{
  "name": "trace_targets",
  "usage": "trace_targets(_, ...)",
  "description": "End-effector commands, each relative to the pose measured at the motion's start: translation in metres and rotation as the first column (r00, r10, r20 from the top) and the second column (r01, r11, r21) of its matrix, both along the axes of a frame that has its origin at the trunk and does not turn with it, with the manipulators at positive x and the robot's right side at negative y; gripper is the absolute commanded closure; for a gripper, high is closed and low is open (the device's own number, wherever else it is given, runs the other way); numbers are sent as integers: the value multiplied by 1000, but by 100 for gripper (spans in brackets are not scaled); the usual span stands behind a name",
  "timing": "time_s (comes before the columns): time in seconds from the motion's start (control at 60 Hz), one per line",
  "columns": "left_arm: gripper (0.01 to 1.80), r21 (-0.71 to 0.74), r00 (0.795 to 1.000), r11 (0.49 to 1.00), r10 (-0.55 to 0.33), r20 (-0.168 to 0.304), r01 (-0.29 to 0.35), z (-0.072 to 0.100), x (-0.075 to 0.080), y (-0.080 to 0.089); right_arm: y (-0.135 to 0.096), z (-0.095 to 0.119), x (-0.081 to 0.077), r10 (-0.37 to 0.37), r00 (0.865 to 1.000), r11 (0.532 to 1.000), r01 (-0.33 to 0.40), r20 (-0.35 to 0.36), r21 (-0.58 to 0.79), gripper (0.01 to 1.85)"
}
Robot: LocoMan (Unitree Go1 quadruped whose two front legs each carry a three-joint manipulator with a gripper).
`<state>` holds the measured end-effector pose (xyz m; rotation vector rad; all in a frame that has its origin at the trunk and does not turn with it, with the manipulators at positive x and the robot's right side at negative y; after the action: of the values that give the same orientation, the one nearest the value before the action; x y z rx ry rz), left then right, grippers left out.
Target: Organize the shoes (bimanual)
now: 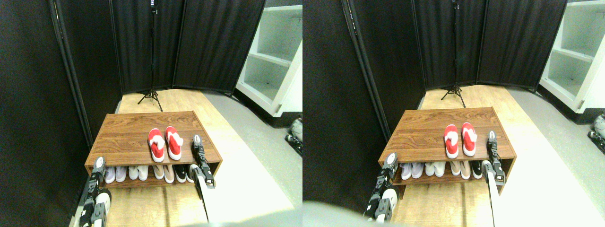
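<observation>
A: Where's the pair?

B: Two bright red slip-on sneakers with white lining and soles, side by side on top of the wood-grain shoe rack (127, 137), right of centre. Left red sneaker (156, 145) and right red sneaker (173, 142) are just beside each other, toes pointing near, roughly parallel.

A: Rack contents?

B: Low box shape, brown laminate top, one open shelf below. Along that shelf there's a row of pairs: white shoes (114, 174) at left, more white ones (138, 172) next, beige (163, 171) in the middle, a black shoe (180, 172) toward the right. All tucked under the top board.

A: Arms?

B: Right gripper (196, 140) sits on the rack top, just right of the right sneaker, not touching it. Left gripper (99, 164) is at the near-left corner of the rack, well apart from the pair. Too small to make out the fingers on either; can't tell whether they're parted or closed.

A: Surroundings?

B: Black fabric screen panels (208, 42) far, black tripod stand (152, 71) in front of them, white shelving unit (274, 56) far right, light wood floor (142, 203).
</observation>
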<state>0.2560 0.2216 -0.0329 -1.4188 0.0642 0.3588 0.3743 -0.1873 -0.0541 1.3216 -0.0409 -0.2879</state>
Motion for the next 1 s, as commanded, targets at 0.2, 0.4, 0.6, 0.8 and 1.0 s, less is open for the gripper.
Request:
trace_targets(0.2,180,23,998,1000,16,58,-17,9,1,0,26,-6,5,87,995,996,-87,-58,1,185)
trace_targets(0.4,180,40,998,999,25,59,-27,8,-1,2,49,-7,5,131,988,989,-125,-83,76,185)
trace_targets(0.6,180,39,997,999,28,68,-31,7,0,4,71,-7,3,197,977,978,-190,-79,89,185)
trace_targets(0.8,180,24,997,999,22,72,-24,7,2,4,87,-7,-6,227,969,970,-218,-93,103,185)
trace_targets(1.0,180,24,997,999,22,71,-23,5,5,4,101,-9,-13,264,958,961,-251,-113,116,185)
